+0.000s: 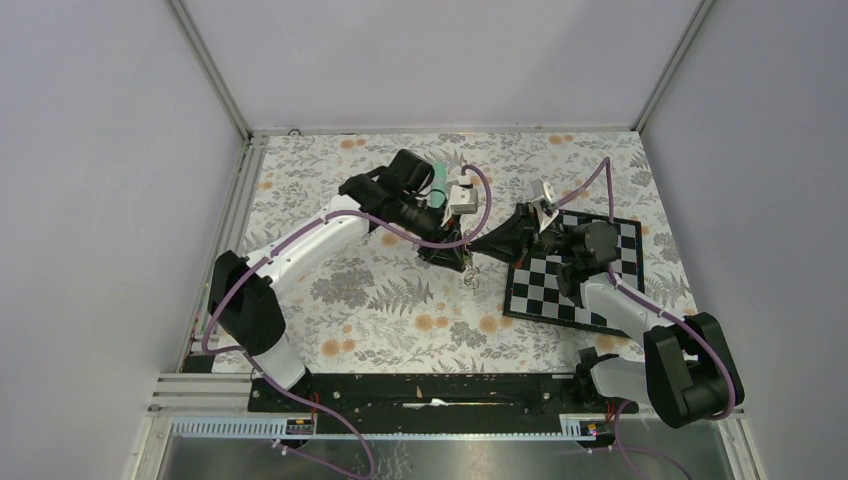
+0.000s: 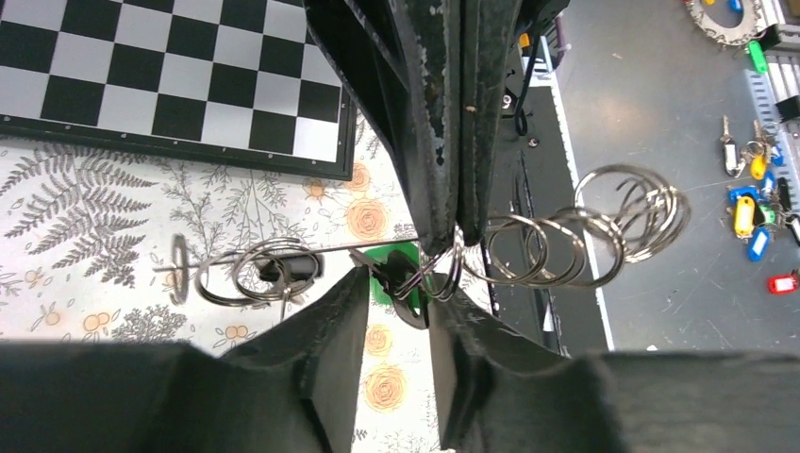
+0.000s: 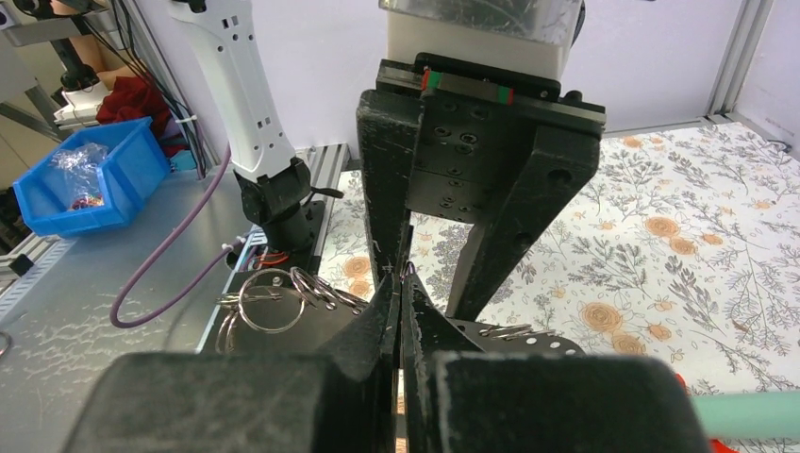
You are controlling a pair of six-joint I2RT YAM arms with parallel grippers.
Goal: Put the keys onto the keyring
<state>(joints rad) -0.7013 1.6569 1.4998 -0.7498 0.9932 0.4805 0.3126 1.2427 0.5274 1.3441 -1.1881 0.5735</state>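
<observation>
The keyring is a metal split ring (image 2: 445,274), one link in a chain of wire rings (image 2: 566,247). My right gripper (image 2: 451,238) comes down from above, shut on that ring (image 3: 403,269). The keys hang from it: one with a green head (image 2: 394,260) and a darker one (image 2: 412,308). My left gripper (image 2: 398,288) stands open just below, its fingertips either side of the keys, the dark key close against the right finger. From above, both grippers meet mid-table, left (image 1: 458,256) and right (image 1: 478,250), with the ring bunch (image 1: 470,277) dangling under them.
A black-and-white chessboard (image 1: 572,278) lies under the right arm. A teal stick (image 1: 438,180) rests behind the left wrist. More rings (image 2: 253,274) trail left along a thin rod. Coloured key tags (image 2: 750,212) and a blue bin (image 3: 85,179) sit off the table.
</observation>
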